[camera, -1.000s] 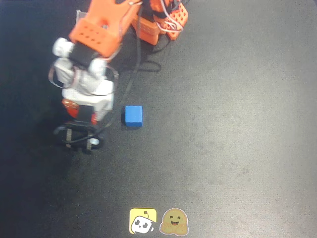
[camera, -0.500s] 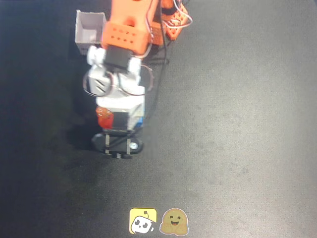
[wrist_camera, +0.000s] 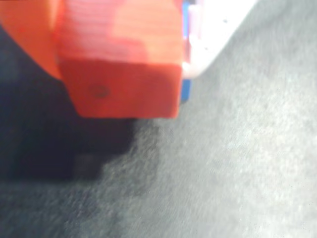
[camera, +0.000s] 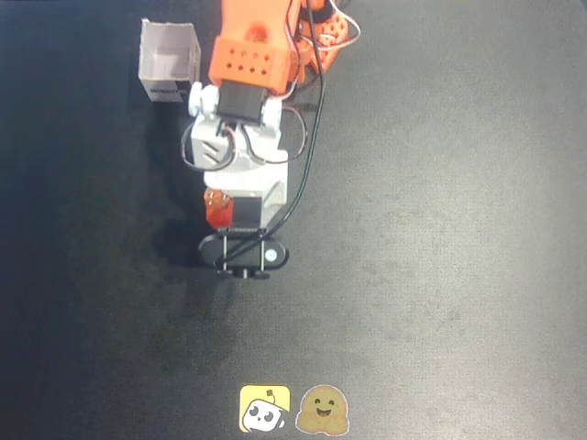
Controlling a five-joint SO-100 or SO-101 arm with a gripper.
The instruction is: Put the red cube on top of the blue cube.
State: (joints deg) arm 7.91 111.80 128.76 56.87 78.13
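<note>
In the wrist view the red cube (wrist_camera: 119,59) fills the upper left, held between the orange finger (wrist_camera: 25,34) on its left and the white finger (wrist_camera: 218,25) on its right. My gripper (wrist_camera: 121,69) is shut on it. A thin strip of the blue cube (wrist_camera: 185,91) shows at the red cube's right edge, behind it and close against it; the rest is hidden. I cannot tell whether the two cubes touch. In the overhead view the arm (camera: 243,137) covers both cubes; only a red-orange bit (camera: 217,206) shows beside the wrist.
A white open box (camera: 170,60) stands at the upper left beside the arm. Two stickers, a yellow one (camera: 266,408) and a brown one (camera: 323,410), lie at the bottom edge of the dark mat (camera: 440,229).
</note>
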